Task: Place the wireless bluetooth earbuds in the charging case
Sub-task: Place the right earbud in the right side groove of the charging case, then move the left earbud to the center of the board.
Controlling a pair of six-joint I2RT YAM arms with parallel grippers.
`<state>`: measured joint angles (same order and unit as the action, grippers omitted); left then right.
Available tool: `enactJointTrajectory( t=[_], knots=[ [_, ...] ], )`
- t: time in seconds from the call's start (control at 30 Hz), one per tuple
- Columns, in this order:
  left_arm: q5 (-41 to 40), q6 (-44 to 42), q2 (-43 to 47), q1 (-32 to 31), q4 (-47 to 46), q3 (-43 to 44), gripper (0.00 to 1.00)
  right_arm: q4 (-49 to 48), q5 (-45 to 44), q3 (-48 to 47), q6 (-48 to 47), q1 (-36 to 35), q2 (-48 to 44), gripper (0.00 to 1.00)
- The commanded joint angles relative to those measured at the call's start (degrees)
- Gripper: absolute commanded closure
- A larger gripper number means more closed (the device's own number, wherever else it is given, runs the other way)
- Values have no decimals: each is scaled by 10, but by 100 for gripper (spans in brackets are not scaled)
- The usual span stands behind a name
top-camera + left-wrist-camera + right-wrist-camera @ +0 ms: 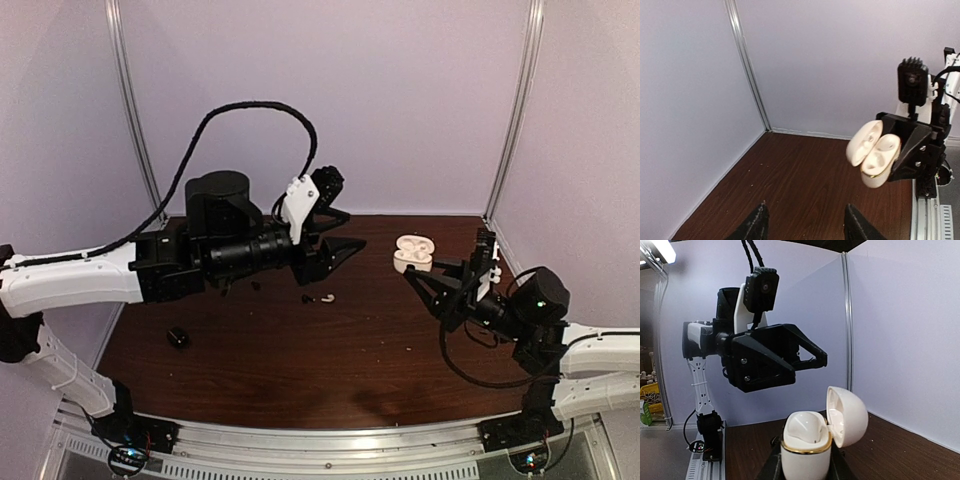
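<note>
left gripper [807,229] raised above the table [300,370], fingers apart, holding nothing | right gripper [413,268] clamped on the white charging case [806,440] — lid hinged open, case held off the table | white earbud [326,297] and black earbud [306,298] lie side by side on the table near the left gripper — well apart from the case

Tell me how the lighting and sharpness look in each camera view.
Top view: dim, the dark table nearly swallows the tiny earbuds. Left wrist view: the white charging case is bright, its detail partly washed out. Right wrist view: a lamp flares in the top left corner; the case looks sharp.
</note>
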<state>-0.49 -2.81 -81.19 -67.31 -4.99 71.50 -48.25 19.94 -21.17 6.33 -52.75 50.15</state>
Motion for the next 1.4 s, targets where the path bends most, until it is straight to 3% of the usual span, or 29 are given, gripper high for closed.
enactJointTrajectory(
  t=[0.0,0.33,0.6,0.77,1.17,1.37],
  knots=[
    [-24,26,12,72,61,1,46,19,-20,11,25,10,-38,100],
    [24,48,-59,172,173,52,44,134,-40,-6,18,16,-95,100],
    [83,-17,-238,214,348,184,42,202,-28,-29,12,18,-106,100],
    [104,-35,-331,214,409,259,43,213,-31,-26,11,19,-113,100],
    [131,-45,-479,213,431,367,40,220,-25,-28,5,21,-108,100],
    [125,-47,-546,214,460,437,45,224,-23,-28,5,23,-111,100]
  ],
)
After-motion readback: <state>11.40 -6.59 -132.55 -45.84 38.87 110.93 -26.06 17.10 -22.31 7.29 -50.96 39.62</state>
